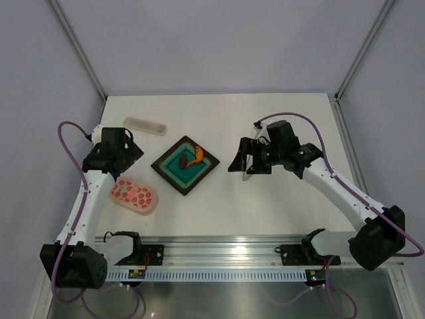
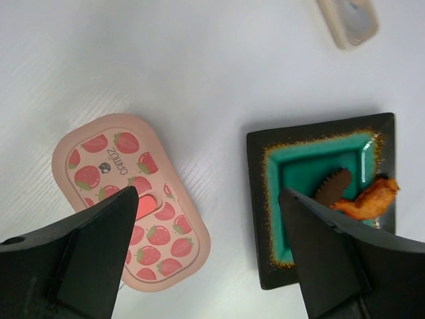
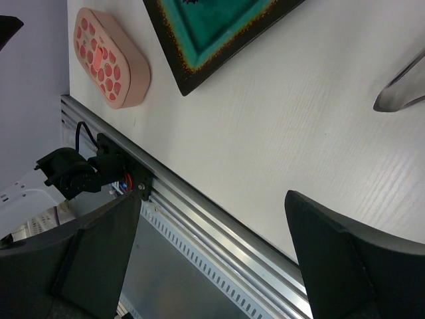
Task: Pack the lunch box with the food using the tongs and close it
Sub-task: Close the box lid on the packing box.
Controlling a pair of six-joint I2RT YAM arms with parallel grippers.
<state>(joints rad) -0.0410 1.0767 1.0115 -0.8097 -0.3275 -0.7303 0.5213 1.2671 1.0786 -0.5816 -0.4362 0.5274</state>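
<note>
My left claw (image 2: 207, 199) hangs released, fingers spread wide with nothing between them, over the lunch box (image 1: 135, 195), which sits towards the desk's left front corner with its spotted lid (image 2: 123, 169) on. My right claw (image 3: 212, 199) is just as slack and empty. It hovers right of the desk's middle, close to the tongs (image 3: 402, 88), which lie flat on the desk with only their silver end showing past my finger. The food, an orange shrimp (image 2: 373, 198) and a brown lump (image 2: 332, 186), lies in the dark tray (image 2: 260, 219) at the middle of the desk, between the box and the tongs. So I judge the job is barely begun: the box is shut, the tongs unheld and nothing packed. Next I think the left claw must come down over an edge of the lid and lift it clear. The right claw must drop around the tongs' two arms and pinch them squarely, since thin metal lying flat could easily skid away.
</note>
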